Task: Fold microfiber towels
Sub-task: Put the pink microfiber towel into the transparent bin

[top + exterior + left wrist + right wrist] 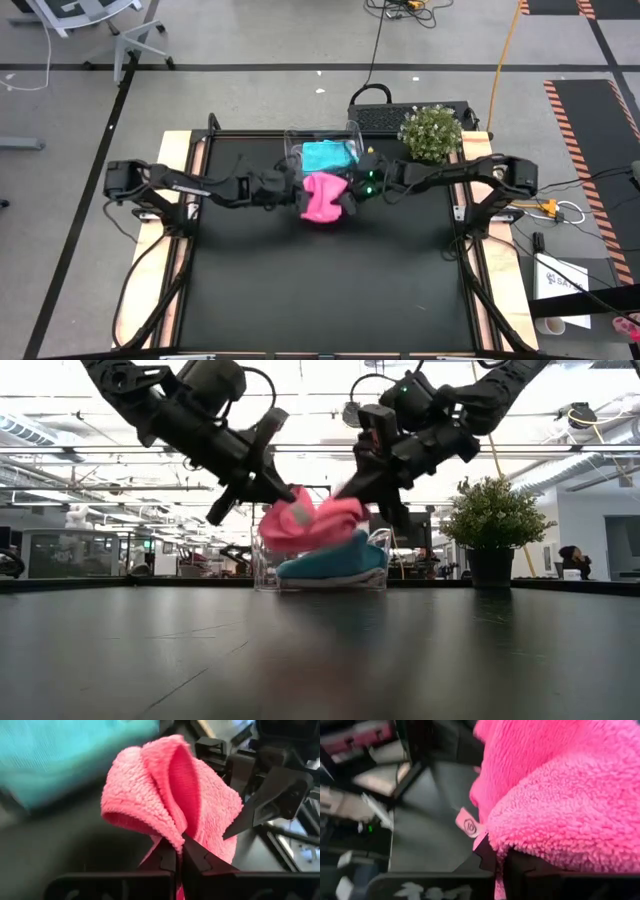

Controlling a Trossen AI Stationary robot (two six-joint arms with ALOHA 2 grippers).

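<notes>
Both dark arms reach inward over the black bench [330, 290] and meet near its far middle, each stretched almost level from its own side. In the low view they slope down from above toward one another. The left claw [296, 193] is pressed together on one edge of the bright pink fluffy microfiber towel [322, 197]; its wrist view shows a fold of pink pile pinched between the two dark fingertips [170, 857]. The right claw [350, 195] is likewise pressed together on the opposite edge of the same towel, with pink pile bunched over its fingers [520, 862] and a small pink sewn-in label [468, 825] hanging from the hem beside them.

The pink towel hangs bunched between the two claws, lifted clear of the bench in the low view. Its long axis runs roughly from one claw to the other, across the bench, with a loose rounded fold sagging beneath.

Just behind it lies a teal microfiber towel [330, 155], folded inside a clear plastic tub [378, 575] at the bench's far edge. Two towels are visible: one pink, one teal. A small green potted plant [431, 133] stands at the far right corner.
</notes>
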